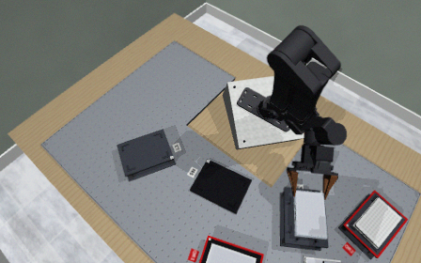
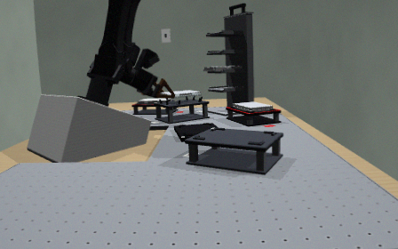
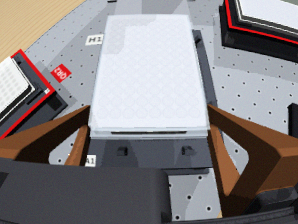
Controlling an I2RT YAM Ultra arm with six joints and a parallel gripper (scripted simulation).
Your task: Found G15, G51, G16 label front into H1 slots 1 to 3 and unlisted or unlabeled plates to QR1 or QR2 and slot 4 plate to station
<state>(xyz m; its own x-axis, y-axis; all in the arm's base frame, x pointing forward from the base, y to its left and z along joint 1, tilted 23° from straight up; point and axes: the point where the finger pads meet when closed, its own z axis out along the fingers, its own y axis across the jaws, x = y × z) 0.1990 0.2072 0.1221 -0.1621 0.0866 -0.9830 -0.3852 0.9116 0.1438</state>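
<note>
My gripper [image 1: 310, 193] [image 2: 171, 95] [image 3: 148, 112] is shut on a white plate [image 1: 310, 217] [image 2: 190, 92] [image 3: 149, 70], one finger on each long side near its near end. The plate hangs level just above a dark nest [image 1: 287, 230] [image 3: 155, 159], shifted to one side of it. No ID can be read on the plate. The hotel H1 [image 2: 239, 58] stands behind; a white plate [image 2: 218, 68] shows on its second shelf from the bottom. The lowest shelf [image 2: 222, 89] has a pale top; whether a plate lies there is unclear. The two upper shelves look thin and bare.
A red-rimmed nest at label QR2 [image 1: 349, 248] [image 3: 61, 73] bears a plate [image 1: 379, 222]. The other red-rimmed nest holds a plate [image 1: 230, 255] [image 2: 252, 106]. A raised dark nest [image 1: 146, 152] [image 2: 235, 137] and a low dark tilted station [image 1: 221, 186] bear no plate.
</note>
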